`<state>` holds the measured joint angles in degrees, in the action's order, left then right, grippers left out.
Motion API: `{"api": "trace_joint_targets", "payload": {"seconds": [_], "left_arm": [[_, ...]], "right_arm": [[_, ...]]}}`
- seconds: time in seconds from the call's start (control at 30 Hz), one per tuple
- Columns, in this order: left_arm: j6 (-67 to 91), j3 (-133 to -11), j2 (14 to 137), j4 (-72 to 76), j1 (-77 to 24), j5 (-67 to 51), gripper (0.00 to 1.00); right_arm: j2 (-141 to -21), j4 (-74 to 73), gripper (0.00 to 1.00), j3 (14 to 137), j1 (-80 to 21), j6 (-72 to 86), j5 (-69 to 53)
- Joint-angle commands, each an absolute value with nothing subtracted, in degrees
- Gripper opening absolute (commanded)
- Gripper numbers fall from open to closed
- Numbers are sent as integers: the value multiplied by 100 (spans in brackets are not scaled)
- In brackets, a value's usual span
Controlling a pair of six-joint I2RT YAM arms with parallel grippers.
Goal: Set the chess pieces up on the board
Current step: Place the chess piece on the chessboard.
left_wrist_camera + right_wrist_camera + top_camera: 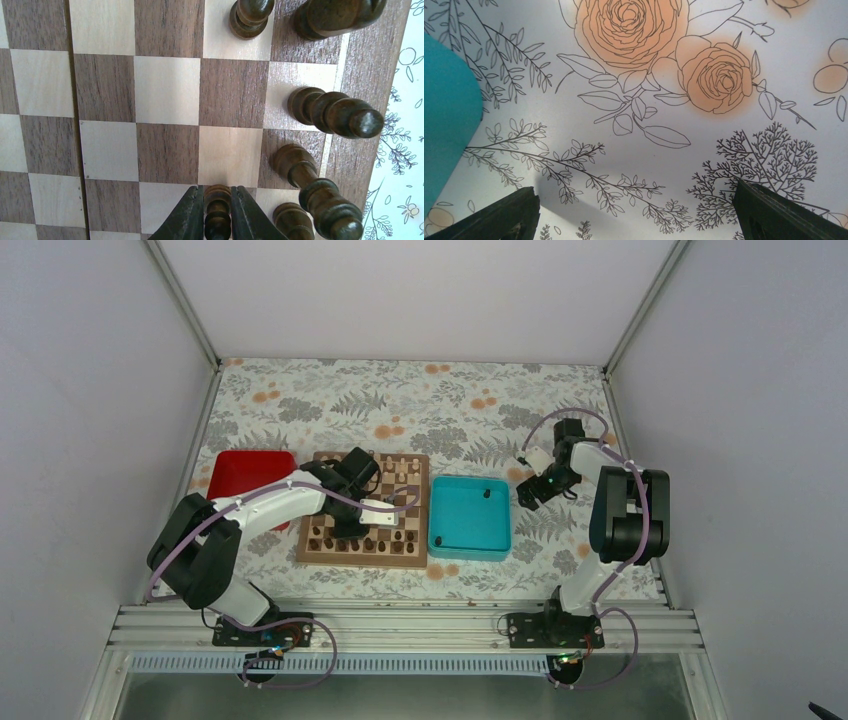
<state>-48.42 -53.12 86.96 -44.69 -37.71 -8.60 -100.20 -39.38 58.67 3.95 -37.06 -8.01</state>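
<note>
Left wrist shows the left tool (pixel 217 192) pointed down at the board (pixel 170 95), pinching a dark pawn (pixel 218 212); right tool (pixel 635 190) spread.

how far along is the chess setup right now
Partly done. Standing pieces already line the board's near rows. In hand: the left gripper is shut on a dark pawn over the board. Left: two dark pieces sit in the teal tray; the right gripper hangs open beside it, holding nothing.
</note>
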Motion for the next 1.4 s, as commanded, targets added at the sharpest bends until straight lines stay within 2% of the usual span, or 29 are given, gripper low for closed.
{"api": "trace_joint_targets", "payload": {"seconds": [0.0,0.4,1.07,1.37], "left_arm": [[-4878,-5339,8704,-4528,-3753,-871,16],[-4953,-5347,8646,-4697,-3753,-800,9],[-5002,-5405,8549,-4809,-3753,-611,9],[-4957,-5481,8595,-4806,-3753,-718,14]], "right_arm": [[-10146,-3937,100,5730,509,-3714,-765],[-10126,-3939,100,5739,515,-3709,-771],[-10142,-3938,100,5733,515,-3724,-773],[-10134,-3935,100,5722,514,-3732,-778]]}}
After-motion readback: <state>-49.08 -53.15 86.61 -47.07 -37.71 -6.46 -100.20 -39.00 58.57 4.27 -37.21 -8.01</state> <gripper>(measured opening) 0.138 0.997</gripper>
